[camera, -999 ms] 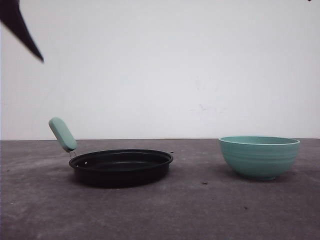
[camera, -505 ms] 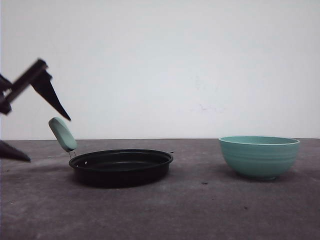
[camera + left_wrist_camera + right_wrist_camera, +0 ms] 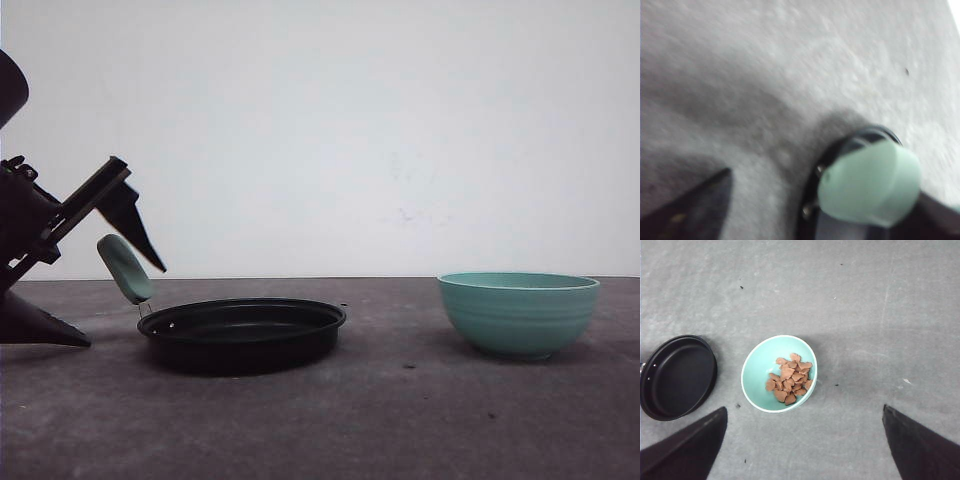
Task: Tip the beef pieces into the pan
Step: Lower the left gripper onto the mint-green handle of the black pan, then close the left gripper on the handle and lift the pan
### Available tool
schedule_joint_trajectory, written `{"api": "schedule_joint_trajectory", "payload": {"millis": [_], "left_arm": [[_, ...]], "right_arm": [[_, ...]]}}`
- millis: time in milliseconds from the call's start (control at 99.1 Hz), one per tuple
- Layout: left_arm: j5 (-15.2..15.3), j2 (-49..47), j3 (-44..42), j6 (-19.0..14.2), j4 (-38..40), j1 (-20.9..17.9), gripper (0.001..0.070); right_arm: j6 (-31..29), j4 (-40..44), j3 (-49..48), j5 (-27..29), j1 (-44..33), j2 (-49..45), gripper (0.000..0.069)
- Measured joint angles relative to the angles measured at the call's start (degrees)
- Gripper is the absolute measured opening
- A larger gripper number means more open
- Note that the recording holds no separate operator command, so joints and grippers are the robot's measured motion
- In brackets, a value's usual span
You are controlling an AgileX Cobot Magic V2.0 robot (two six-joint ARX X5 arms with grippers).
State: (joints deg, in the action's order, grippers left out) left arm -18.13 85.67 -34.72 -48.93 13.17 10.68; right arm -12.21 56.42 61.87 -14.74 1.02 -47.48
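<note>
The black pan [image 3: 243,335] sits on the table left of centre, its mint-green handle [image 3: 125,268] angled up to the left. My left gripper [image 3: 125,308] is open, one finger above the handle and the other low beside the table. In the left wrist view the handle [image 3: 870,182] lies between the spread fingers [image 3: 690,212], close to one of them and not clamped. The beef pieces [image 3: 789,378] lie heaped in the teal bowl [image 3: 757,372]. My right gripper [image 3: 804,409] hangs open high over the table next to the bowl, holding nothing.
The teal ribbed bowl [image 3: 518,314] stands on the right of the grey table, well apart from the pan [image 3: 677,377]. Bare tabletop [image 3: 400,420] stretches between and in front of them. A white wall closes the back.
My left gripper has come down from the upper left corner and moved right, so its open fingers now bracket the pan handle. Pan and bowl have not moved.
</note>
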Motion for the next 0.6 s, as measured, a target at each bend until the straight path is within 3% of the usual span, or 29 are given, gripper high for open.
{"api": "schedule_joint_trajectory", "payload": {"millis": [131,323,484,595], "left_arm": [[0.9,0.0,0.0,0.0,1.7,0.1,0.0309],[1.4,0.0,0.0,0.1,4.1,0.1,0.0092],[0.0,0.2,0.0,-0.1,4.6,0.1,0.0058],[-4.9,0.1,0.0,-0.2,5.9,0.0,0.0058]], "right_arm": [[0.0,0.0,0.0,0.7,0.0,0.0,0.0617],[0.0,0.0,0.0,1.5,0.0,0.0,0.0617],[0.0,0.0,0.0,1.5,0.0,0.0,0.0617],[0.0,-0.2,0.0,1.5,0.0,-0.1,0.0604]]}}
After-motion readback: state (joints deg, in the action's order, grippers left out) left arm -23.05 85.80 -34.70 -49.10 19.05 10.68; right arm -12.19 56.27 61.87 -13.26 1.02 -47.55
